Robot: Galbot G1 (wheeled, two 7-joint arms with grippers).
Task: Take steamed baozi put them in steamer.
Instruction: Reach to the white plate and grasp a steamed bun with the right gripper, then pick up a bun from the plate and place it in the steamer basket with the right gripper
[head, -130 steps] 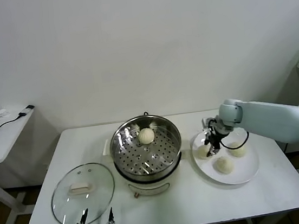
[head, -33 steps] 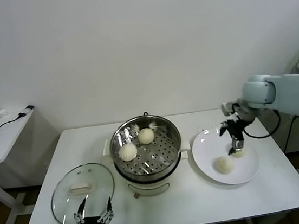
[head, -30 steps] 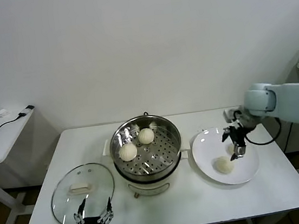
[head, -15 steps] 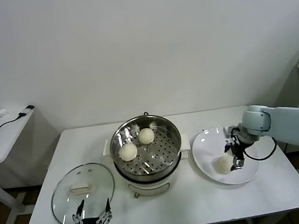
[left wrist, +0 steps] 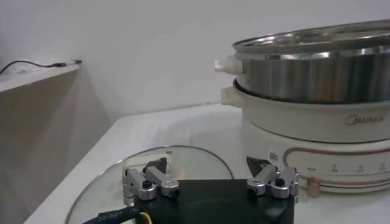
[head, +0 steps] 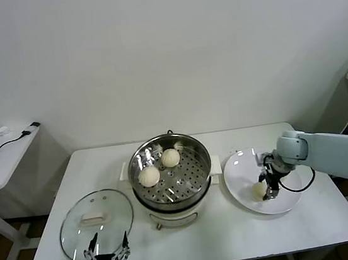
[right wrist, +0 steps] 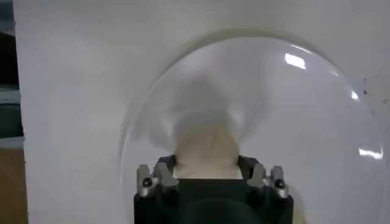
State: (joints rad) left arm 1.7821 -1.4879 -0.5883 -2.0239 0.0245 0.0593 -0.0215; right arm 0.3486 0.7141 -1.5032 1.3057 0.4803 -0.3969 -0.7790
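Closing around a steamed baozi (head: 259, 190) on the white plate (head: 242, 166), the right gripper (head: 269, 189) has its fingers (right wrist: 164, 169) pressed against the bun's two sides, narrowed to its width; the right wrist view shows the pale dome (right wrist: 206, 149) seated between them. The grip comes from above, which looks meant to let the bun be lifted straight off the plate. A second bun also shows on the plate, mostly hidden behind the gripper.

Two baozi already sit in the steamer (head: 173, 191), one (head: 170, 157) at about 12 o'clock on the perforated tray and one (head: 148, 176) near 9 o'clock, leaving the tray's 3-to-6 o'clock side bare for the next.

The steamer lies at 9 o'clock from the plate, just beside it, and its raised steel rim is what a carried bun would have to clear. The glass lid (head: 96, 219) lies flat on the table (head: 313, 227) beyond the steamer, out of the path. The left gripper (left wrist: 210, 182) waits spread wide at the table's near edge by that lid, holding nothing.
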